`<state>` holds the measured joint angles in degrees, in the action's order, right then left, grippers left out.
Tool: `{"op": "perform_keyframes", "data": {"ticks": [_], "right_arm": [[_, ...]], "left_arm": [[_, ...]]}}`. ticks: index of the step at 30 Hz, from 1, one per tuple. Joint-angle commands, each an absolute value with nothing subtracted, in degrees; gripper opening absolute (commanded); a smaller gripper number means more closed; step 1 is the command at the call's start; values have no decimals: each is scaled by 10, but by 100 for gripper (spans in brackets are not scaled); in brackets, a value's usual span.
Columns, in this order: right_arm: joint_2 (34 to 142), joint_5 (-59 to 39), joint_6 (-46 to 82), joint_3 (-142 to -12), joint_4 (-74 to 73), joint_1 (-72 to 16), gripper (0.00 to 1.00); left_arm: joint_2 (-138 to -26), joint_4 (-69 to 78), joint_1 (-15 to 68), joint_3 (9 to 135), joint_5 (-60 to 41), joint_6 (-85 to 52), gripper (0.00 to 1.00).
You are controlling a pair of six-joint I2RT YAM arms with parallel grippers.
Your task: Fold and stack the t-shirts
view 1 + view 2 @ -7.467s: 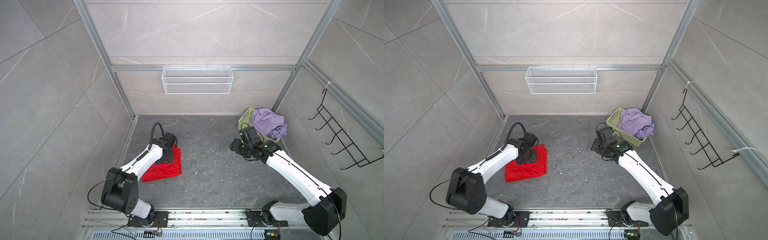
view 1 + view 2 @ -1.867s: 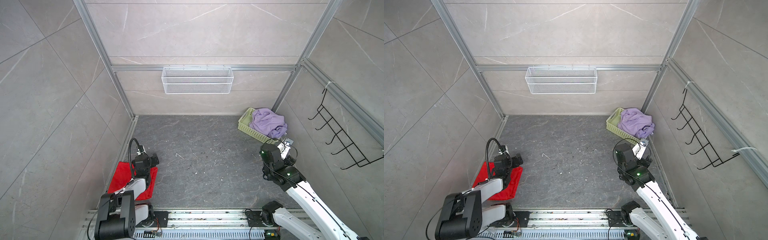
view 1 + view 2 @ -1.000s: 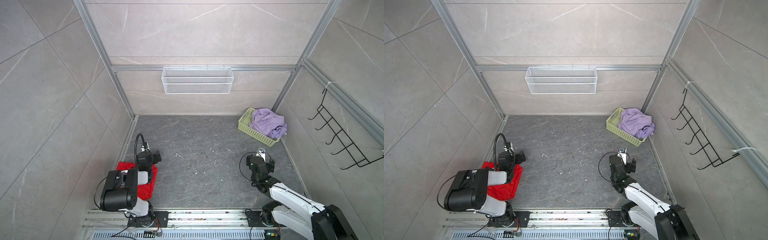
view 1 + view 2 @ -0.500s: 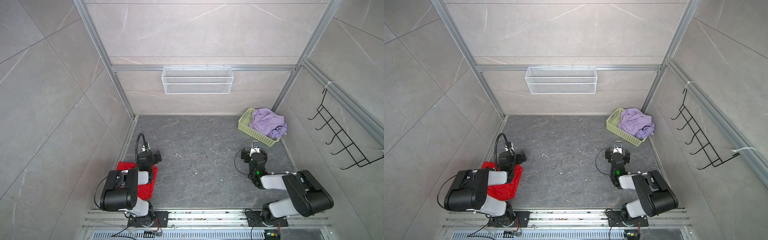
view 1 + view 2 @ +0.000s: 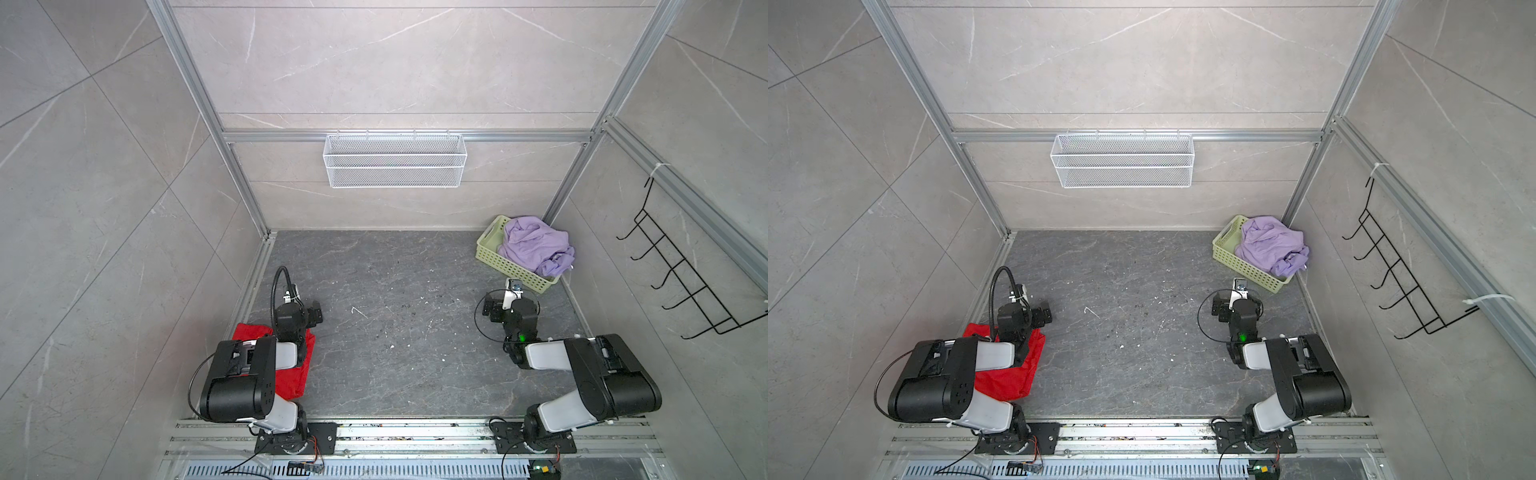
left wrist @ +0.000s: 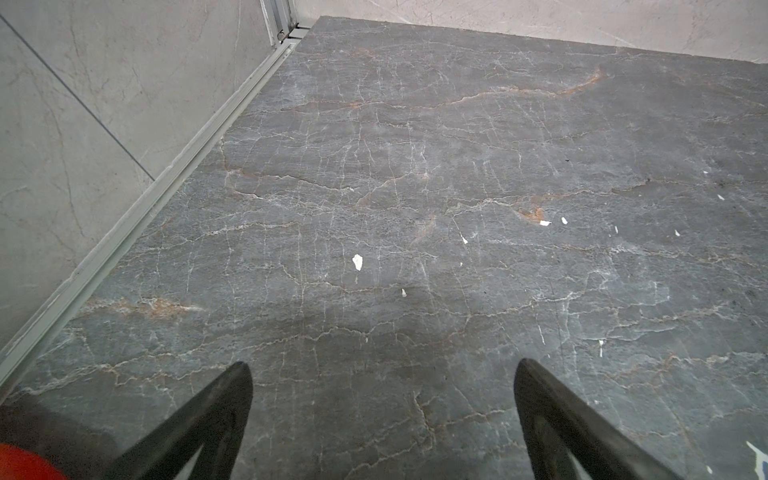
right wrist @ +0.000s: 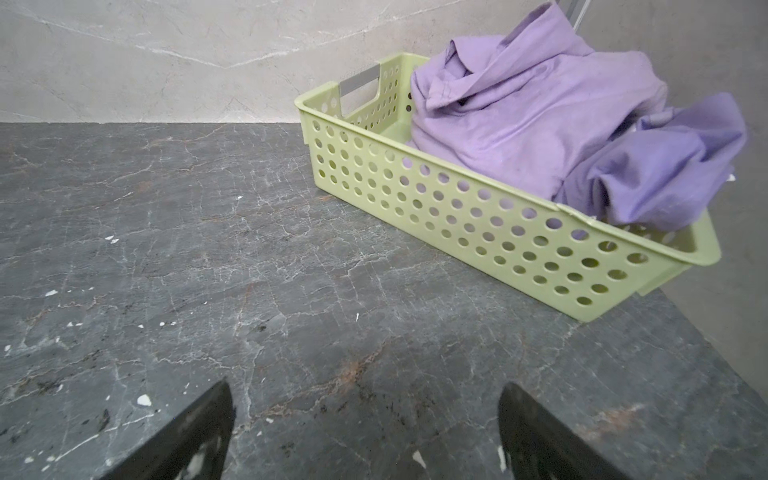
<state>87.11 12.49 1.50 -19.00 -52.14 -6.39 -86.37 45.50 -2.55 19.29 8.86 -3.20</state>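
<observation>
The red t-shirt (image 5: pixel 293 376) lies folded at the front left of the floor, partly hidden under my folded left arm; a red scrap (image 6: pixel 23 467) of it shows in the left wrist view. My left gripper (image 6: pixel 382 376) is open over bare floor just beyond the shirt, holding nothing. The lilac t-shirt (image 7: pixel 540 124) sits crumpled in the pale green basket (image 7: pixel 457 216) at the back right, seen in both top views (image 5: pixel 1268 245). My right gripper (image 7: pixel 365 399) is open and empty above the floor, a short way in front of the basket.
A white wire shelf (image 5: pixel 395 160) hangs on the back wall and a black hook rack (image 5: pixel 681 286) on the right wall. Both arms are folded low near their bases at the front rail (image 5: pixel 415 432). White flecks dot the dark stone floor (image 5: pixel 399 316).
The right arm has folded back toward its base, and its gripper now faces the basket. The left arm has stayed folded over the red t-shirt, which it dragged earlier to the front left.
</observation>
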Motion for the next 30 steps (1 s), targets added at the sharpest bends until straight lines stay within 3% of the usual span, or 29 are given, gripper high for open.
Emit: {"op": "perform_keyframes", "data": {"ticks": [1, 30], "right_arm": [[870, 114, 21, -200, -513, -63, 99], [868, 115, 19, -202, -509, -63, 99]], "left_arm": [[-861, 482, -24, 208, 93, -21, 100], [-859, 488, -24, 204, 93, -21, 100]]}}
